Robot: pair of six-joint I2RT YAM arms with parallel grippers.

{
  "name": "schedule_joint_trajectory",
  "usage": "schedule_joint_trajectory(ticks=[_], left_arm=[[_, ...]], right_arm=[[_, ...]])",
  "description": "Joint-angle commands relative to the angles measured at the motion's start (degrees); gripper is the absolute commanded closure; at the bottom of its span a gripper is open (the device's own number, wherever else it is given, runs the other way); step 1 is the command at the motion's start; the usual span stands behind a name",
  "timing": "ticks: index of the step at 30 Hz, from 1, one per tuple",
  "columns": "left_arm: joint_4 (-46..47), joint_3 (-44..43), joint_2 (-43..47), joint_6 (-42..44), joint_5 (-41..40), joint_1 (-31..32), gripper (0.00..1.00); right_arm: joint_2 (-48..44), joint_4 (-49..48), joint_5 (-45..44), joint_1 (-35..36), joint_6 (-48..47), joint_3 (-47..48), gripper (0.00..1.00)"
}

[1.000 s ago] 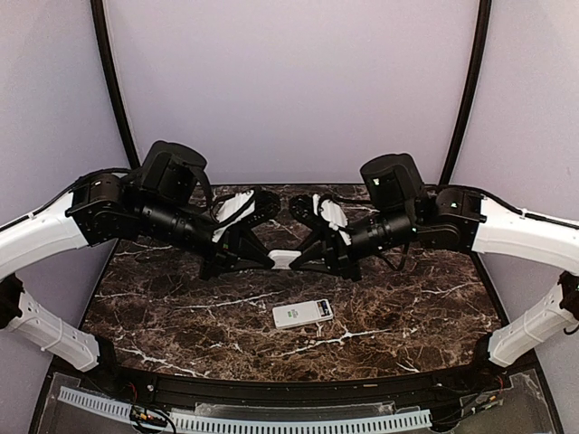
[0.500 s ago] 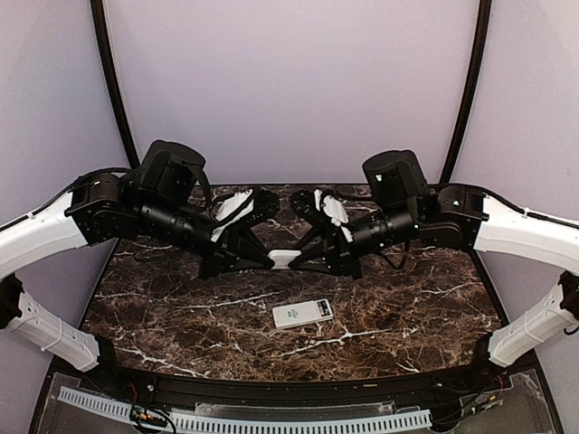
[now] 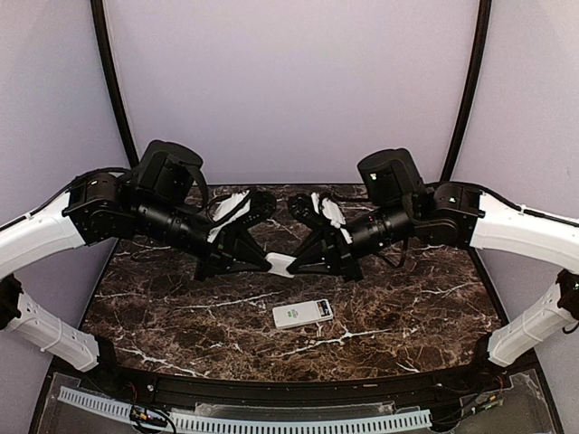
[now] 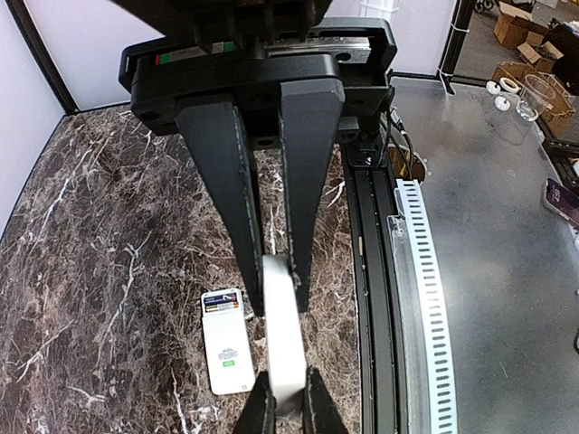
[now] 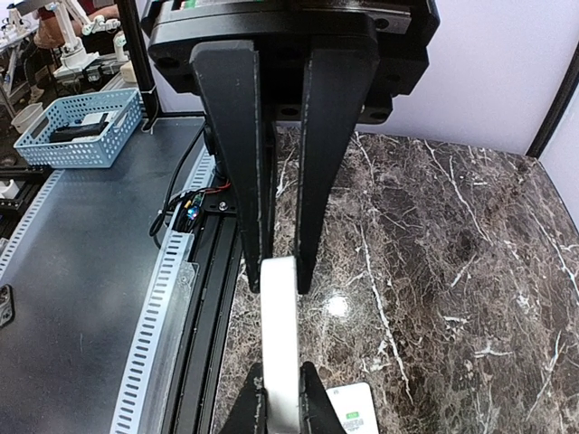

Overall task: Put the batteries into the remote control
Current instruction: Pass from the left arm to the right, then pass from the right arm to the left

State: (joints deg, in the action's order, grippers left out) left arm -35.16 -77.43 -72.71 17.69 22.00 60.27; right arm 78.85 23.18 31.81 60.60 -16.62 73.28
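Observation:
The white remote control (image 3: 302, 313) lies flat on the marble table, near the front middle, with a dark panel at one end and a green mark. It also shows in the left wrist view (image 4: 226, 342) and at the bottom of the right wrist view (image 5: 355, 409). A smaller white flat piece (image 3: 281, 263) hangs above the table behind the remote, held edge-on from both ends. My left gripper (image 3: 269, 262) (image 4: 278, 303) is shut on one end. My right gripper (image 3: 296, 264) (image 5: 279, 282) is shut on the other end.
The dark marble table (image 3: 407, 307) ends at a black rail (image 4: 371, 271) with a white perforated strip (image 3: 271, 420) along the near edge. A blue basket (image 5: 77, 127) stands off the table. Purple walls close the back and sides.
Both grippers, with the white piece between them, have shifted slightly sideways above the table. The remote control has not moved.

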Motion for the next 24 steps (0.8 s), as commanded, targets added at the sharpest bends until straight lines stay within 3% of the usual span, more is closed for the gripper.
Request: schedule_joint_trajectory(ticks=[1,3,4,6,10,16,20,24], left_arm=[[4.41,1.24,2.05,-0.62,-0.29,0.26,0.95],[5.84,1.8,2.66,-1.16,-0.77,0.21,0.69],[6.48,2.34,3.41,-1.74,-1.47,0.2,0.51],[9.03,3.66,4.97,-2.68,-2.81,0.2,0.31],[19.74,8.59,10.3,-5.14,-5.44,0.13,0.16],[39.65,17.94,16.92,-10.96,-0.94,0.11,0.19],[51.83,21.31,16.72,-18.21,-2.23,-0.25,0.37],[56.96,20.04,12.52,-29.08,1.58,-2.54,0.54]], right_arm=[[-1.48,-3.66,0.43,-0.11,2.52,0.53,1.0],[-2.17,-4.79,-0.37,-0.08,3.37,0.16,1.0],[-2.51,-5.38,-0.89,-0.11,3.95,0.08,1.0],[-3.45,-7.05,-1.68,-0.33,5.36,-0.33,1.0],[-5.83,-15.49,-2.67,-0.74,10.89,-2.17,1.0],[-8.0,-32.92,-5.67,-0.75,22.14,-6.95,1.0],[-8.64,-45.57,-5.47,-0.69,25.94,-10.86,1.0],[-7.39,-47.15,-4.29,-0.74,26.49,-10.66,1.0]])
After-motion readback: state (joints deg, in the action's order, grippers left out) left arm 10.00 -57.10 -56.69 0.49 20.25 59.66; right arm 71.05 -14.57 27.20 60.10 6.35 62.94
